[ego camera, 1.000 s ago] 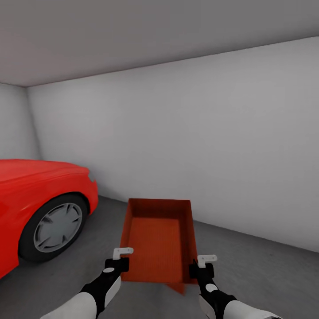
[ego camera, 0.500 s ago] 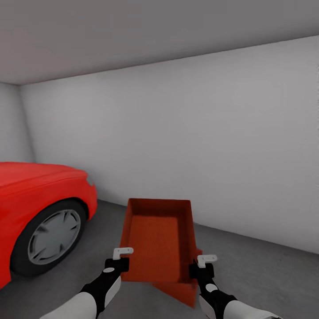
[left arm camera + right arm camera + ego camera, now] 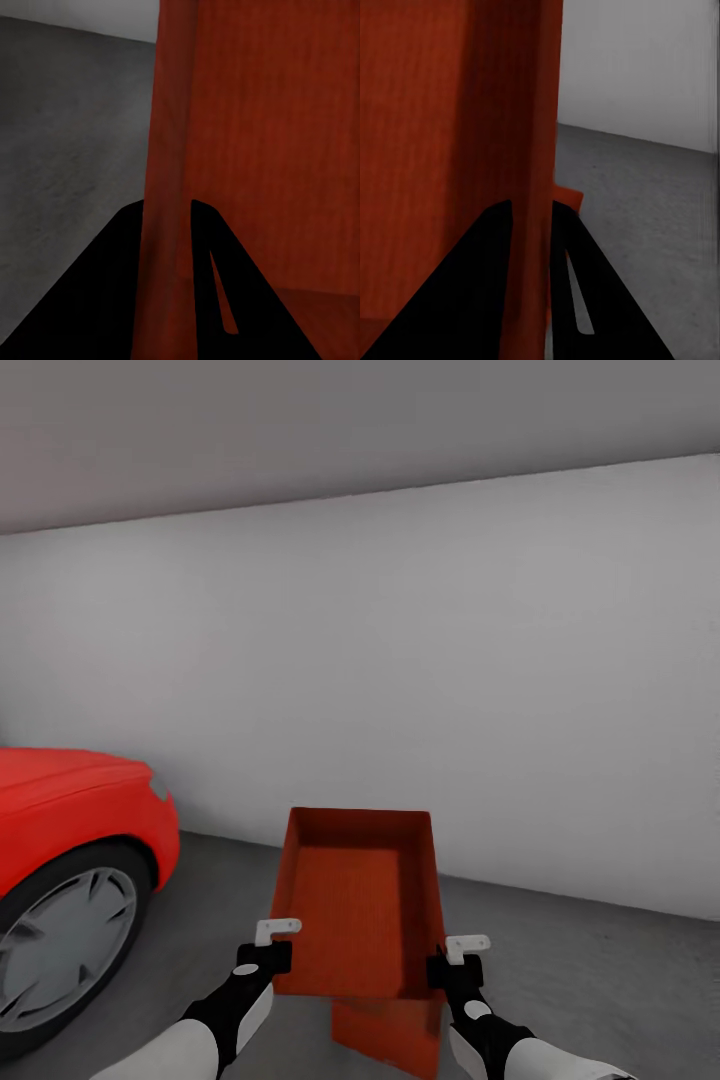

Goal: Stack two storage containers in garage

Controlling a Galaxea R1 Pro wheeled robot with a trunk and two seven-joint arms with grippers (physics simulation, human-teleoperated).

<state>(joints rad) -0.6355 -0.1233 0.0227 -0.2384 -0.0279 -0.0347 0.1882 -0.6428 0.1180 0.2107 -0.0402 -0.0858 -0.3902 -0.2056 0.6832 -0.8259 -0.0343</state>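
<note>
I hold an orange-red storage container (image 3: 355, 905) in front of me, above the dark grey garage floor (image 3: 580, 970). My left gripper (image 3: 270, 950) is shut on its left wall (image 3: 169, 150). On its right wall (image 3: 536, 150), my right gripper (image 3: 452, 963) is likewise shut. The second storage container (image 3: 390, 1035) lies on the floor below the held one, mostly hidden by it; a corner (image 3: 568, 199) of it peeks out past the held wall in the right wrist view.
A shiny red car (image 3: 60, 830) with a grey wheel (image 3: 55, 950) stands at the left. A plain white-grey wall (image 3: 450, 680) runs across ahead. Open floor stretches to the right of the containers.
The view has swung right, so the car slid left and the wall corner left the picture. More of the lower container shows beneath the held one. Both grips are unchanged.
</note>
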